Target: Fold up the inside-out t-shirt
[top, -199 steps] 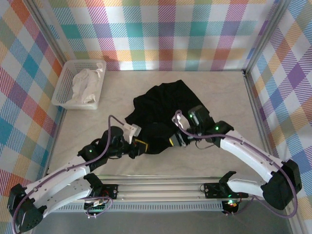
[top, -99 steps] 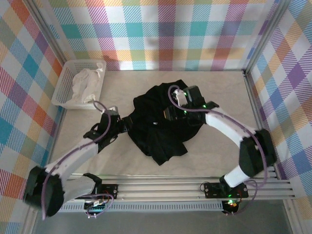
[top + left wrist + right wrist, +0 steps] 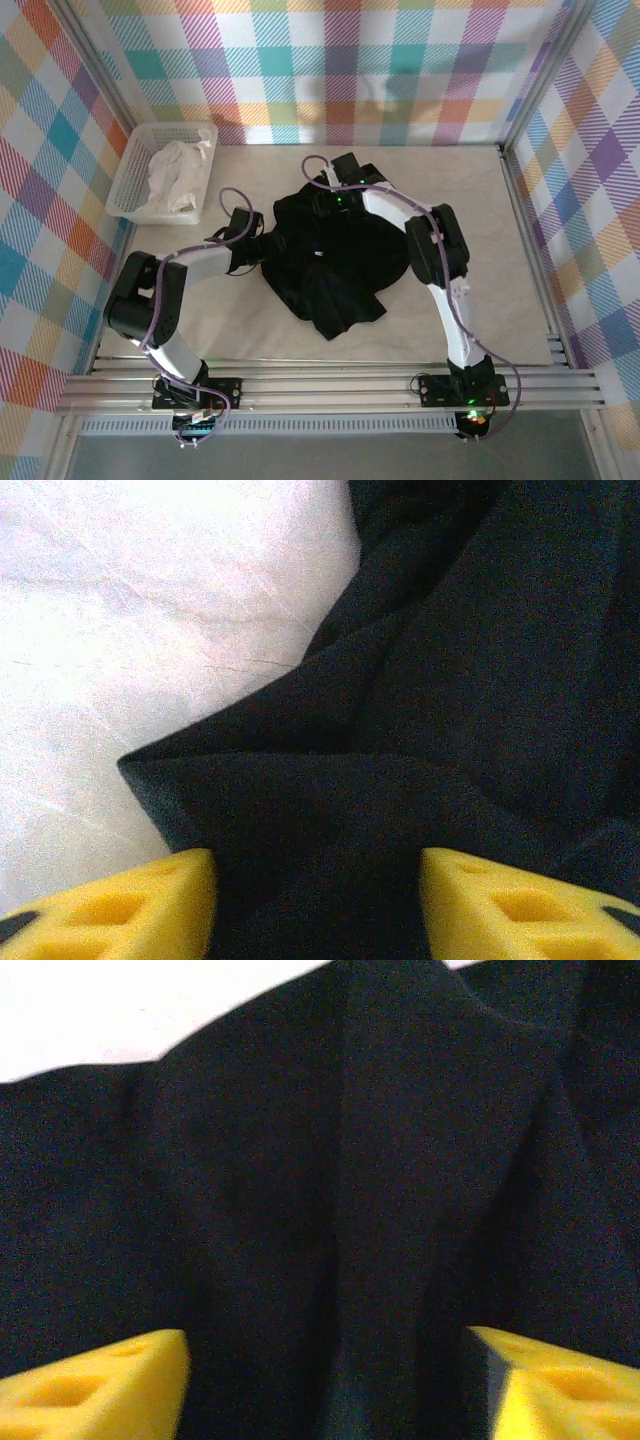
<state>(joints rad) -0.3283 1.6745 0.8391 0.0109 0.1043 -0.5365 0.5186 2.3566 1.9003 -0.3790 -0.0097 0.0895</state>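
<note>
Looking through the left wrist camera, we see the left jaws standing apart and released. Their yellow fingertips [image 3: 120,910] sit on either side of a creased corner of the black short-sleeved fabric t-shirt [image 3: 450,680], which lies on the pale marbled desk [image 3: 150,630]. Nothing is pinched between them, and we cannot tell whether the tips press on the cloth.

The right jaws are spread wider and are also released. Their yellow fingertips [image 3: 90,1380] frame a long fold of the black t-shirt [image 3: 300,1190], with a strip of desk [image 3: 100,1010] beyond its far edge.

From above, the t-shirt [image 3: 340,265] lies in a rumpled heap near the middle of the desk [image 3: 470,200]. The left arm [image 3: 190,265] bends sharply at its elbow near the left side, and its forearm runs low across the desk to the shirt's left edge. The right arm [image 3: 430,250] rises from its base, folds at the elbow over the shirt's right side, and reaches across to the far edge of the heap.

A white plastic basket [image 3: 128,180] stands at the far left corner, well apart, with a crumpled white cloth [image 3: 175,175] inside.
</note>
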